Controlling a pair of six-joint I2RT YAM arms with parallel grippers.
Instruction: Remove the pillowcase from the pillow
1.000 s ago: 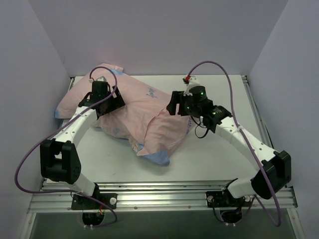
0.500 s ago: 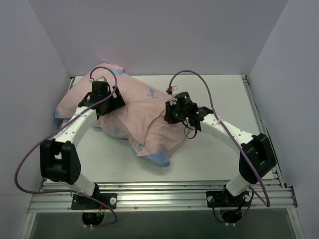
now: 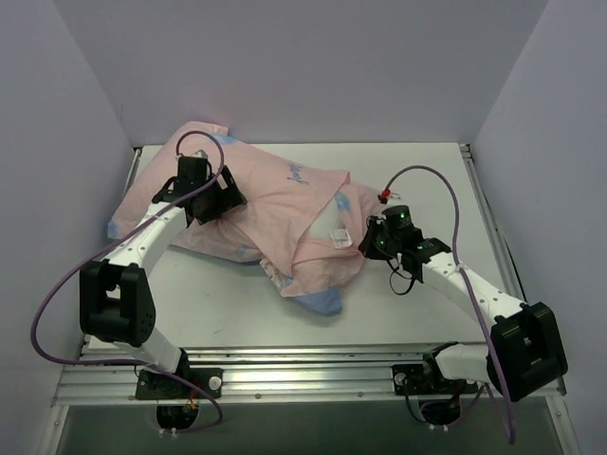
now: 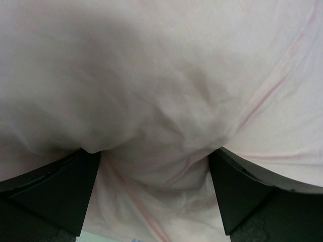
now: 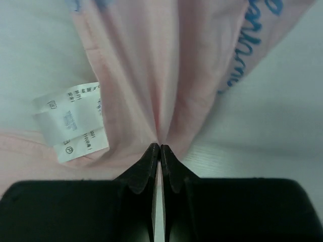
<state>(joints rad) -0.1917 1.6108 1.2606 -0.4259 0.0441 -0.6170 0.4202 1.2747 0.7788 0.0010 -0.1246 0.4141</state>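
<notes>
One pillowcase, pale pink side out with blue at its near corner, lies crumpled over the one pillow. It stretches from the far left corner of the worktop toward its middle. A white patch of pillow shows in the opening, beside a single care label. Of the two grippers, the right gripper has its fingers pressed together, pinching a fold of the pillowcase. The left gripper is spread wide, its fingers pushed into the pink fabric.

Bench: white, smooth, bare toward 3 o'clock.
Walls: plain pale lilac, closing the bench at 9, 12 and 3 o'clock.
Rail: ribbed silver metal strip along 6 o'clock.
</notes>
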